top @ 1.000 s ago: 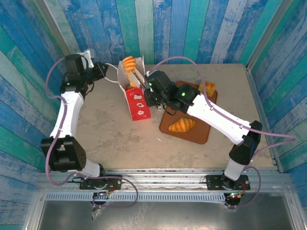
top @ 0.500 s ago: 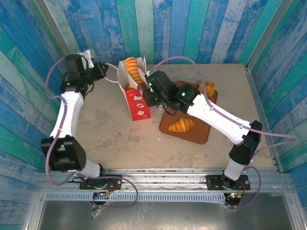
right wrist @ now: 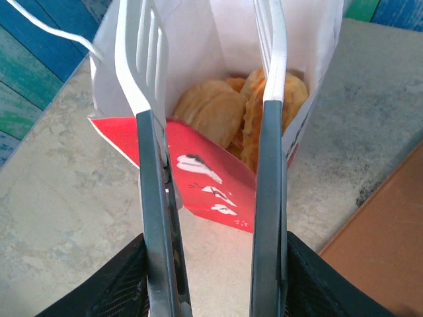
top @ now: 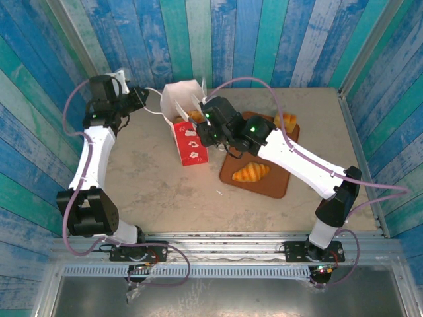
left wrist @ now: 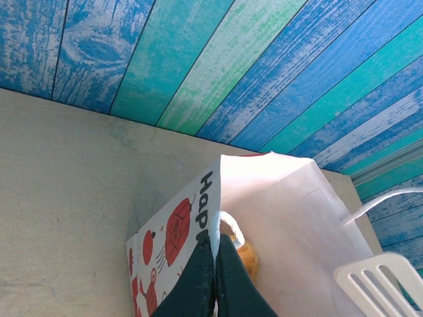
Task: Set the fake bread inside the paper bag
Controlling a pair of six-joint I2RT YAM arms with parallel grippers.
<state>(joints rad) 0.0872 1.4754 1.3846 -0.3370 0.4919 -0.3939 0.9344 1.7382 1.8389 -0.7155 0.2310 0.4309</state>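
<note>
Blue and teal plank walls (top: 264,39) are enclosing a pale beige table (top: 152,191). The right gripper (right wrist: 205,26) is hovering with its jaws spread and nothing between them. Just beyond its fingertips the paper bag (right wrist: 218,185) is standing open, and several pieces of fake bread (right wrist: 211,112) are sitting inside it. Behind this gripper and to its right, a brown tray (top: 271,181) is carrying a croissant (top: 250,172). A second pastry (top: 285,121) is lying at the tray's far corner. The left gripper (left wrist: 215,241) is pressing its jaws together on the bag's white cord handle (left wrist: 228,224), and it seems to be holding the mouth open from the left side. Judging by this, most of the job is looking done. The two pieces on the tray are waiting to be carried over and dropped in.
</note>
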